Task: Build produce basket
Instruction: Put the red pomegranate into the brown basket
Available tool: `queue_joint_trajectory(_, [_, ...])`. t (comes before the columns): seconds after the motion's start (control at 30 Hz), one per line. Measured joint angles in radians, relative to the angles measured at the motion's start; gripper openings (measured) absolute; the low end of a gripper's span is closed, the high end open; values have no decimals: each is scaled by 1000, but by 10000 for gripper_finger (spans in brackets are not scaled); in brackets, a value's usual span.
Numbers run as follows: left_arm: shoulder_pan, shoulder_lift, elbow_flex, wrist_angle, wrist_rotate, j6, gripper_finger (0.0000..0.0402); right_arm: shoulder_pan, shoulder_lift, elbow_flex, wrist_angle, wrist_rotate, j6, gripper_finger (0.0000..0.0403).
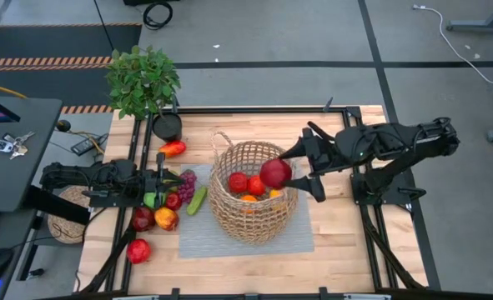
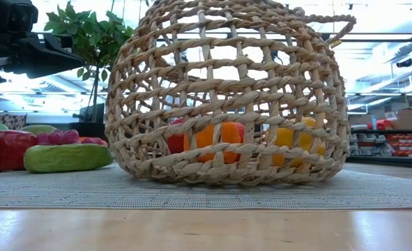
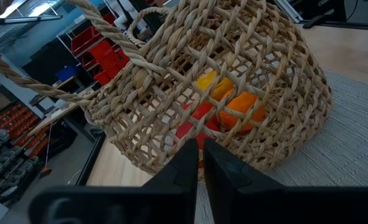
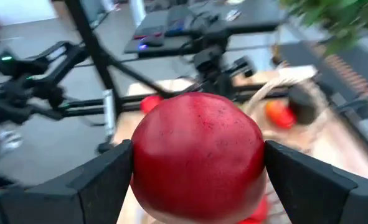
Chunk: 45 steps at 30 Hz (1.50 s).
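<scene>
From above, the right gripper (image 1: 289, 173) hangs over the open mouth of the basket (image 1: 253, 193), its jaws pinching a dark red apple (image 1: 274, 173) above the rim on the basket's right side; the right wrist view shows that apple (image 4: 197, 152) filling the space between the two dark fingers (image 4: 99, 180), pressed against both. The basket stands on a grey mat (image 1: 300, 237) in the middle of the wooden counter (image 1: 363, 242). Inside it the high view shows two red pieces (image 1: 246, 183) and orange fruit (image 1: 249, 198) beneath them, while the low view, looking through the weave, shows one red piece (image 2: 176, 141), an orange one (image 2: 221, 136) and a yellow-orange one (image 2: 289, 137) on the bottom. The left gripper (image 1: 164, 177) is held still above the counter's left, over the loose produce, and the left wrist view shows its jaws (image 3: 199, 163) pressed together with nothing between them, pointing at the basket's side. Loose on the counter there are, by the high view, one red-orange pepper (image 1: 172, 149), one bunch of purple grapes (image 1: 186, 181), one cucumber (image 1: 197, 200), one green apple (image 1: 150, 200) partly hidden, and about four red or red-yellow fruits (image 1: 139, 249). A potted plant (image 1: 143, 79) stands at the far left corner.
</scene>
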Motion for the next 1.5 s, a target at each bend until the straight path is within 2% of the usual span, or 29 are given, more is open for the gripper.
queue_joint_trajectory(0.17, [0, 0, 0, 0, 0, 0, 30, -2, 10, 0, 48, 159, -148, 355])
queue_joint_trajectory(0.43, [0, 0, 0, 0, 0, 0, 36, 32, 41, 1, 102, 379, -508, 355])
queue_joint_trajectory(0.67, [0, 0, 0, 0, 0, 0, 28, 76, 113, 1, 113, 481, -934, 355])
queue_joint_trajectory(0.83, [0, 0, 0, 0, 0, 0, 30, 110, 183, 1, 145, 672, -1232, 355])
queue_joint_trajectory(1.0, [0, 0, 0, 0, 0, 0, 35, 127, 244, 0, 187, 826, -1446, 355])
queue_joint_trajectory(1.2, [0, 0, 0, 0, 0, 0, 36, 131, 283, -1, 187, 917, -1555, 355])
queue_joint_trajectory(1.4, [0, 0, 0, 0, 0, 0, 32, 133, 280, -1, 191, 916, -1538, 355])
queue_joint_trajectory(1.5, [0, 0, 0, 0, 0, 0, 30, 133, 272, 0, 198, 909, -1451, 355])
